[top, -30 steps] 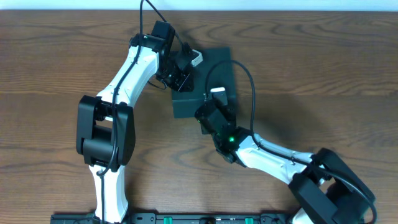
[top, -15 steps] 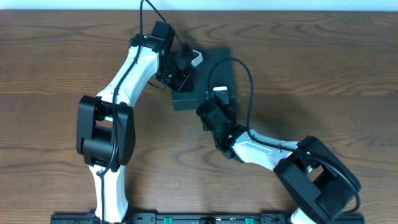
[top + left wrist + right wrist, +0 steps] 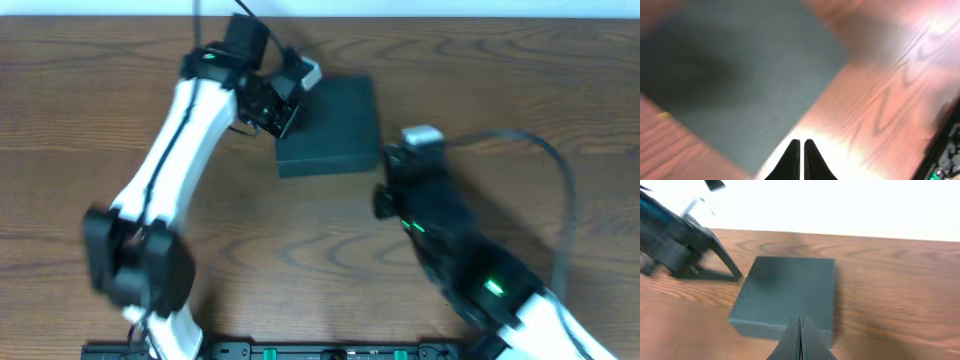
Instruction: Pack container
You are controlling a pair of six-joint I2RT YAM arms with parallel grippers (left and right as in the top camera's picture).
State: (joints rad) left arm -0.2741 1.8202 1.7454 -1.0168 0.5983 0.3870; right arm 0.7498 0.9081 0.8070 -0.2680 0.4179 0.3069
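The container [image 3: 330, 125] is a dark teal-black box lying on the wooden table with its lid shut flat. It also shows in the left wrist view [image 3: 740, 75] and the right wrist view [image 3: 787, 290]. My left gripper [image 3: 283, 108] is shut and empty, just off the box's left edge; its fingertips [image 3: 801, 150] are together. My right gripper [image 3: 385, 170] is shut and empty, off the box's near right corner; its fingertips [image 3: 801, 330] are together. No snack packets show.
The bare wooden table [image 3: 520, 90] extends around the box. The left arm [image 3: 165, 160] reaches in from the lower left. The right arm [image 3: 470, 270] lies across the lower right. A black rail [image 3: 300, 352] runs along the front edge.
Both grippers have come off the box. The left one pulled back to the left, the right one drew back to the lower right and rose. The lid now lies flat.
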